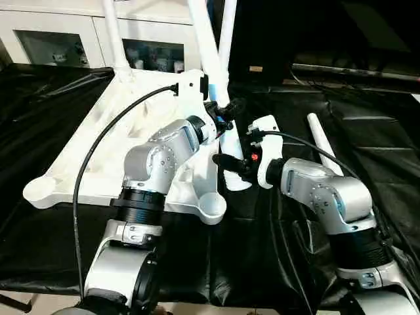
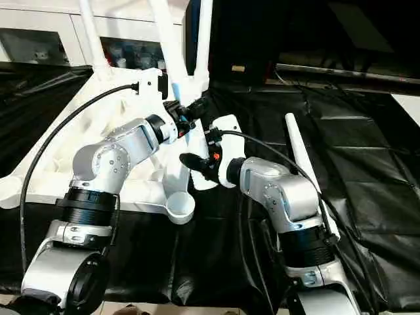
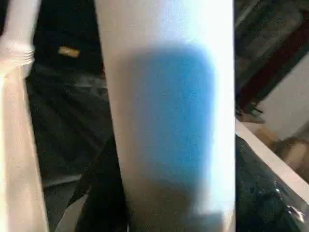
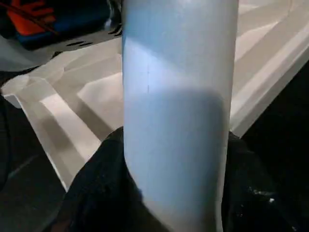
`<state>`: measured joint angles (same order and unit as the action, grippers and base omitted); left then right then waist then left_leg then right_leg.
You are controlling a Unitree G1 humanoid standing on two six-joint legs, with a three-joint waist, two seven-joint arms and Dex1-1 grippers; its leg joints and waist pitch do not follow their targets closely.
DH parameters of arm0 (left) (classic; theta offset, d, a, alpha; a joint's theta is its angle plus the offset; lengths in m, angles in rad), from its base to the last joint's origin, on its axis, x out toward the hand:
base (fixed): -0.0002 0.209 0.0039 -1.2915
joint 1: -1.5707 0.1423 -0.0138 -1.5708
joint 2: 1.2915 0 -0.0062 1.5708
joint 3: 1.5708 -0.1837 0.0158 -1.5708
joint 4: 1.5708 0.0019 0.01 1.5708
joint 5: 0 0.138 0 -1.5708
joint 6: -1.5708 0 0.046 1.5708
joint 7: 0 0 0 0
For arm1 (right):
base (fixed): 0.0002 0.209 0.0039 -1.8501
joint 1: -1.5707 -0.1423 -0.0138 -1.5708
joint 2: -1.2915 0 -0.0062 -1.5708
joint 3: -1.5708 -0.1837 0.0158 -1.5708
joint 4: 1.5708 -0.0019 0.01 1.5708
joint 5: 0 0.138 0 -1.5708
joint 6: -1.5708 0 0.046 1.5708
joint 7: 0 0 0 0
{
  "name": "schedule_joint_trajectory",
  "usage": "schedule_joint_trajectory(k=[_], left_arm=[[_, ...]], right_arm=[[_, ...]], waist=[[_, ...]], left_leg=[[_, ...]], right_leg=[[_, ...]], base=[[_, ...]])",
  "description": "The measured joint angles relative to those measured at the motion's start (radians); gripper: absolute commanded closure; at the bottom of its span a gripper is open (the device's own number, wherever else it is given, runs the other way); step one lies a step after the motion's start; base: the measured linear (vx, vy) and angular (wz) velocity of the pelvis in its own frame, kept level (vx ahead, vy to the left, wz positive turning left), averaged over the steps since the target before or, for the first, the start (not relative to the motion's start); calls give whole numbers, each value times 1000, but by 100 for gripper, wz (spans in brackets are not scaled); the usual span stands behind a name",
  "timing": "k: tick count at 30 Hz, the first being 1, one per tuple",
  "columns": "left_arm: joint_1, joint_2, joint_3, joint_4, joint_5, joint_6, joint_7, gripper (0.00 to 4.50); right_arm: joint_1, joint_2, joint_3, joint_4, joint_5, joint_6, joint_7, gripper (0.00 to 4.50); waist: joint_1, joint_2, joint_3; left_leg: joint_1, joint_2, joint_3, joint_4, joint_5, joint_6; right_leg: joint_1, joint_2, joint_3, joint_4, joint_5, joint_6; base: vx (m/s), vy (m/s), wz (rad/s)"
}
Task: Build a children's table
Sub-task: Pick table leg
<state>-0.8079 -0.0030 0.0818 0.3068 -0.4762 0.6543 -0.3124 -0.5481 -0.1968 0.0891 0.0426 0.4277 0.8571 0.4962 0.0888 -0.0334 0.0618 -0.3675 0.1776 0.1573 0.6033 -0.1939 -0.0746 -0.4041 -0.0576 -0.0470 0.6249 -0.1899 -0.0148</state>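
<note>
The white tabletop (image 1: 111, 151) lies upside down on the black cloth, ribs up. Upright legs stand in its far-left socket (image 1: 115, 39) and far-right socket (image 1: 227, 33). A third leg (image 1: 209, 52) leans over the tabletop's right edge, with its lower end (image 1: 236, 180) beside that edge. My left gripper (image 1: 223, 113) is shut on this leg partway up. My right gripper (image 1: 231, 164) is shut on it lower down, near the foot. Both wrist views show the tube (image 3: 169, 121) (image 4: 178, 121) close up between dark fingers. A fourth leg (image 1: 325, 147) lies loose on the cloth at the right.
The near-right socket (image 1: 211, 209) and near-left socket (image 1: 39, 190) stand open. Black cables loop over both forearms (image 1: 98, 151). White cabinets with glass doors (image 1: 52, 42) stand behind the table, and dark equipment (image 1: 282, 39) sits at the back right.
</note>
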Motion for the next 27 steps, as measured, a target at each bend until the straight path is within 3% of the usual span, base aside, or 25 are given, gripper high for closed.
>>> schedule_joint_trajectory(k=[4,11,17,27], left_arm=[[14,71,-52,-68,-33,14,-177,256],[31,135,-71,-140,-119,51,-371,260],[44,161,-50,-193,-192,104,-451,260],[54,167,-59,-196,-203,120,-480,261]], right_arm=[[-5,-67,-14,-10,46,5,92,143],[-6,-153,-13,-41,88,14,236,126],[-1,-180,-11,-84,149,37,322,198],[11,-183,17,-120,165,52,353,241]], waist=[[1,0,0],[1,1,0],[-1,1,0],[1,1,0]], left_leg=[[0,0,0,0,0,1],[0,0,0,0,0,0],[1,0,0,0,0,0],[1,0,0,0,0,0]], right_leg=[[0,0,0,0,0,0],[0,0,0,0,0,0],[1,0,0,1,0,0],[1,0,0,1,0,0]], base=[[0,0,0],[0,0,0],[0,0,0],[0,0,0]])
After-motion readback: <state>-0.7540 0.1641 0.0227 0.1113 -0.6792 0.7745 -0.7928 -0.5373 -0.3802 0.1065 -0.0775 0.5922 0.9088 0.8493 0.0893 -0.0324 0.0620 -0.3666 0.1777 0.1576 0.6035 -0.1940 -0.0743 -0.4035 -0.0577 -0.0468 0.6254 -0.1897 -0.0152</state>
